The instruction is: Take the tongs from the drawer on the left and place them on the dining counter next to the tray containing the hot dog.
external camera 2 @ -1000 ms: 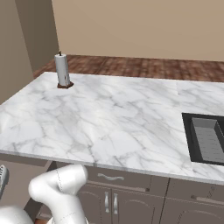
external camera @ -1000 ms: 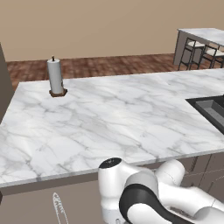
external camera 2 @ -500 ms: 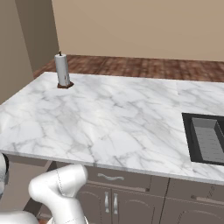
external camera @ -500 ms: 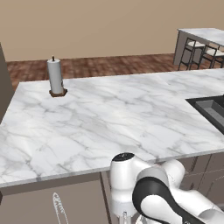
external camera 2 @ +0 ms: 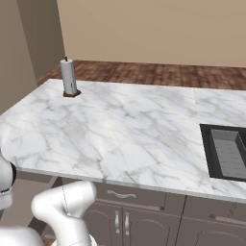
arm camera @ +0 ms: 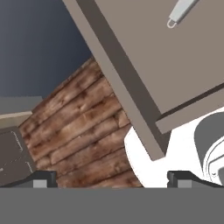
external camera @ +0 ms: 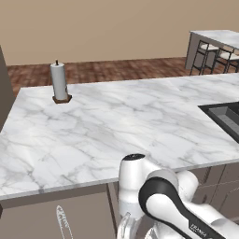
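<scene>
The drawer (external camera: 28, 217) stands pulled out under the left end of the marble counter. The silvery tongs (external camera: 63, 223) lie lengthwise inside it. In the hand view the drawer (arm camera: 144, 48) runs slantwise across the top, and the looped end of the tongs (arm camera: 180, 12) shows at the upper right. My gripper (arm camera: 111, 181) hangs low beside the drawer's corner, open wide and empty, over wooden floor. My arm (external camera: 158, 196) bends down in front of the counter, to the right of the tongs. The dining counter (external camera: 219, 35) stands far off at the back right. The tray and the hot dog are out of view.
A paper towel roll (external camera: 59, 81) stands at the back left of the marble counter (external camera: 121, 121). A dark sink (external camera 2: 226, 151) is set in its right end. Below are a closed drawer with a curved handle (external camera 2: 121, 194) and cabinet doors. Black-framed stools (external camera: 207, 51) stand by the dining counter.
My arm's upper joint has swung a little to the right and risen in the left base view. The gripper has stayed open. The tongs have not moved.
</scene>
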